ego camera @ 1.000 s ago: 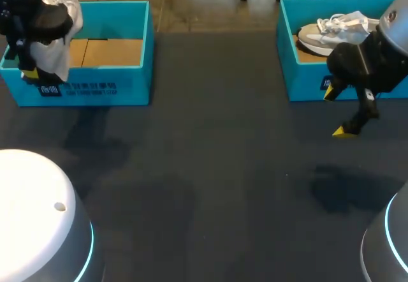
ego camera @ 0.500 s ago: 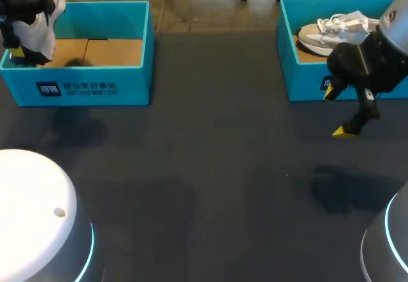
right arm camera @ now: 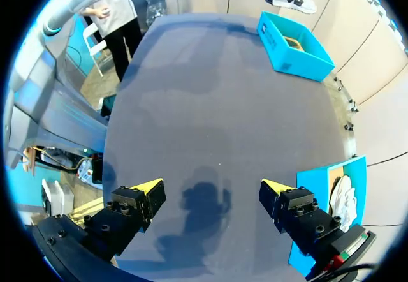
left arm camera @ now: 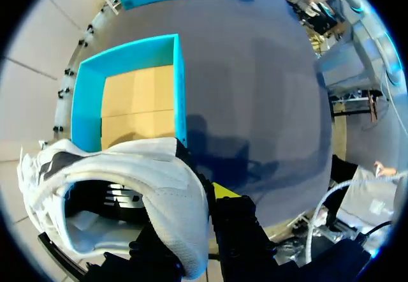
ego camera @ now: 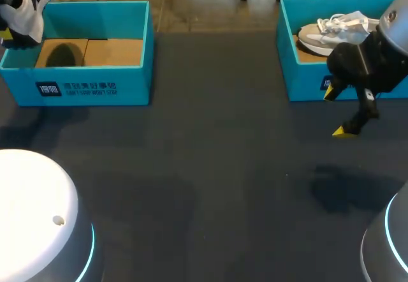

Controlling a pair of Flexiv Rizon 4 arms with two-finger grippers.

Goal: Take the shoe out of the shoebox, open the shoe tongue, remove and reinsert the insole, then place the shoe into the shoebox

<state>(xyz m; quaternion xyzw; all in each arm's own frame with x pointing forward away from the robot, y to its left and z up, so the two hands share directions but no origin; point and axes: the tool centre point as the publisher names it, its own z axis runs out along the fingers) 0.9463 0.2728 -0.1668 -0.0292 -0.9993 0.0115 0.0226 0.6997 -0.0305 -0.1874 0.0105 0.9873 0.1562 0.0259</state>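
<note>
White shoe up in the air at the far left corner of the desk, above the outer end of the left shoebox and clear of its rim. In the left wrist view, shoe with its opening turned toward the camera, dark inside, one side wall pinched in the left end effector: one yellow-tipped finger on the outside of the wall, the other mostly hidden by the shoe. Below it, left shoebox showing only its brown cardboard floor, with the shoe's shadow across one end in the head view.

Across the desk, right shoebox at the far right, a second shoe lying inside with white laces on top. Right end effector hanging just in front of that box, above the bare desk, fingers spread wide with nothing between them. Same spread in the right wrist view, dark shadow on the desk under it.
</note>
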